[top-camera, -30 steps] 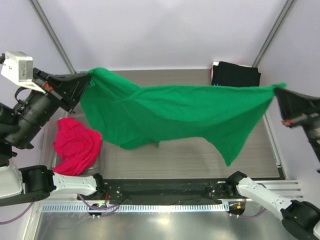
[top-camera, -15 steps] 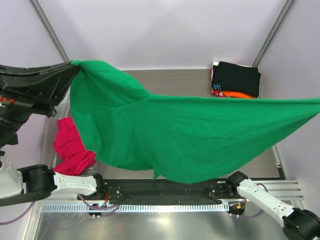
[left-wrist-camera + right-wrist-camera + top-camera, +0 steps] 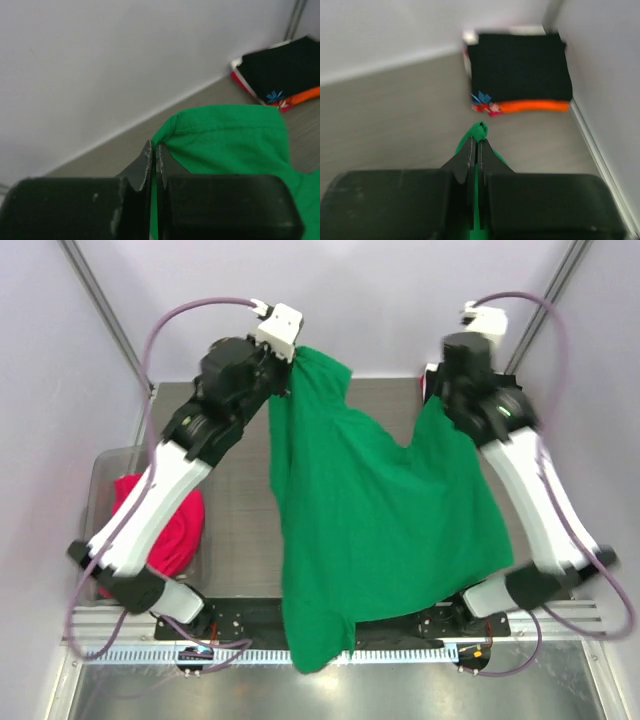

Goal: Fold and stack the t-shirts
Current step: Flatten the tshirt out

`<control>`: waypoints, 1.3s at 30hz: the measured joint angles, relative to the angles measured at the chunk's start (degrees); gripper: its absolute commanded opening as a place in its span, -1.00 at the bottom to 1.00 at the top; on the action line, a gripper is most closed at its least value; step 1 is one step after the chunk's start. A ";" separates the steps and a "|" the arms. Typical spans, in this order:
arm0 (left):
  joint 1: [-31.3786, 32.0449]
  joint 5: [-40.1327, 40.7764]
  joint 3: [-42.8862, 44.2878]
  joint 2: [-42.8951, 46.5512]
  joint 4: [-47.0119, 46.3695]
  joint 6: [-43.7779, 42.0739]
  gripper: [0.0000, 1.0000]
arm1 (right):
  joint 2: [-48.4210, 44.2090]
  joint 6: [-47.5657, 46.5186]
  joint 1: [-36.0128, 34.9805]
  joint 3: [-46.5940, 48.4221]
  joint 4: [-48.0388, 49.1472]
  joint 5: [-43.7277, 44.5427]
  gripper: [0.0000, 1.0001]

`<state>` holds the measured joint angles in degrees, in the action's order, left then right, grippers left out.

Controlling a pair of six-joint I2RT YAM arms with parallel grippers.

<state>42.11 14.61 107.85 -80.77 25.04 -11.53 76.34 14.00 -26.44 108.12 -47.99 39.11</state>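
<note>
The bright green t-shirt hangs from both grippers, held high toward the back of the table and draping down past the near edge. My left gripper is shut on one top corner; in the left wrist view the green cloth comes out between the tips of my left gripper. My right gripper is shut on the other corner, a green bunch pinched at its tips. The magenta-pink shirt lies crumpled at the left. The folded black shirt, with the orange one and the red-patterned one under it, is stacked in the back right corner.
The pink shirt sits in a clear bin at the left edge. White walls close the back and sides. Both arms reach up and inward over the table, their bases on the black rail at the near edge.
Both grippers have swung from far out at the sides to the back middle, closer together. The green shirt, spread wide before, now hangs lengthwise toward the near edge.
</note>
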 measured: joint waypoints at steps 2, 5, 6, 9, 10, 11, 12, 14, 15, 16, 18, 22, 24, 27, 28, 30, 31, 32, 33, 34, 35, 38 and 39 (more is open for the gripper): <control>-6.58 -2.89 -2.60 -5.44 0.07 3.45 -0.99 | 8.81 1.44 5.60 -4.07 0.70 -1.49 -0.98; -14.82 -7.78 -2.93 -15.52 0.68 8.61 -0.37 | 20.22 3.26 12.50 -8.81 0.94 -4.26 0.76; -17.05 -9.35 -1.79 -19.65 1.22 10.25 -0.10 | 24.26 3.98 14.43 -9.11 0.26 -5.42 0.99; -21.53 -12.52 4.48 -32.44 5.38 15.23 0.56 | 31.45 4.42 17.05 -7.41 -1.64 -6.80 0.99; -22.38 -13.29 6.40 -36.09 6.84 16.65 0.80 | 32.65 4.61 17.27 -6.86 -2.08 -7.26 0.99; -22.93 -13.97 7.10 -38.86 8.24 17.77 0.83 | 32.79 4.81 17.18 -6.80 -2.38 -7.72 1.00; -23.08 -14.58 7.04 -40.00 9.46 18.95 0.85 | 32.35 4.92 16.96 -6.78 -2.62 -7.87 1.00; -22.95 -15.50 3.82 -39.98 10.99 21.16 0.87 | 29.90 5.25 16.11 -7.15 -2.23 -8.76 0.99; -22.71 -15.58 2.23 -39.15 11.37 22.03 0.87 | 27.80 5.38 15.63 -8.15 -1.42 -9.46 0.99; -22.47 -15.63 0.70 -38.05 11.82 22.93 0.87 | 24.85 5.70 14.97 -10.10 -0.44 -10.34 0.99; -22.05 -15.72 -3.87 -34.18 11.23 24.76 0.85 | 19.32 6.45 13.99 -14.29 1.07 -12.26 0.99; -21.57 -15.61 -12.81 -25.05 10.56 28.33 0.83 | 8.70 9.75 12.33 -26.69 5.73 -19.74 0.99; -21.59 -15.43 -17.79 -20.70 9.49 30.08 0.82 | 6.73 11.52 11.74 -33.20 8.68 -23.56 0.99; -21.59 -15.28 -23.76 -17.57 7.17 32.65 0.78 | 8.55 13.49 11.32 -39.56 11.34 -28.35 0.99; -21.59 -15.30 -25.42 -17.66 6.47 33.53 0.76 | 10.19 13.97 11.21 -40.72 11.93 -29.99 0.99; -21.59 -15.30 -27.50 -19.85 5.86 34.77 0.75 | 13.07 14.71 11.15 -41.59 13.40 -32.09 0.99; -21.59 -15.30 -27.91 -21.16 5.60 35.23 0.75 | 14.49 14.93 11.15 -41.62 14.14 -33.14 0.99; -21.59 -15.30 -28.17 -23.12 5.33 35.74 0.75 | 15.78 15.17 11.15 -41.62 15.15 -33.99 0.99; -21.57 -15.32 -28.33 -25.40 5.03 36.41 0.74 | 16.98 15.30 11.15 -41.57 16.22 -34.64 0.99; -21.55 -15.34 -28.30 -27.45 4.81 36.79 0.74 | 18.32 15.37 11.15 -41.29 16.98 -35.30 0.99; -21.53 -15.34 -28.26 -29.24 4.52 37.07 0.74 | 19.69 15.45 11.15 -40.96 17.59 -35.71 0.99; -21.51 -14.75 -25.62 -34.27 5.55 37.83 0.74 | 25.24 15.50 11.15 -38.25 18.56 -36.28 1.00; -21.49 -14.95 -23.91 -35.10 5.20 38.10 0.74 | 26.91 15.50 11.15 -37.24 18.67 -36.26 0.99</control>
<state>20.62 -0.34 83.94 -115.87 30.24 26.57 103.24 29.50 -15.29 70.87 -29.32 2.85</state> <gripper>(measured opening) 0.868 0.996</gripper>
